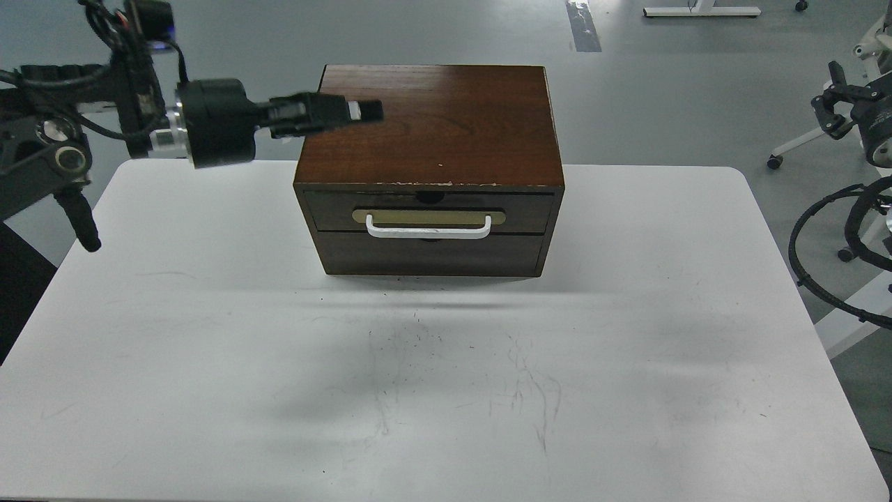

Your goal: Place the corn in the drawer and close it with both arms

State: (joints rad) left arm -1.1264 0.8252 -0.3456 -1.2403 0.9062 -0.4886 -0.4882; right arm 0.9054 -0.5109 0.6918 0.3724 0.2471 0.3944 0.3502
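The drawer (529, 212) is the upper front of the dark brown cabinet (446, 118) and sits flush and closed, with its white bar handle (428, 232) on a beige plate. The corn is not in view. My left arm comes in from the upper left, raised. Its gripper (362, 111) points right, over the cabinet's top left corner and clear of the drawer front. It is dark and seen side-on, so its fingers cannot be told apart. My right arm's black claw (831, 104) hangs off the table at the far right edge; its state is unclear.
The cabinet stands at the back middle of a white table (488, 383) with dark scuff marks in front of it. A plain handle-less panel (432, 254) lies under the drawer. Black cables (801, 265) loop at the right edge, beyond the table.
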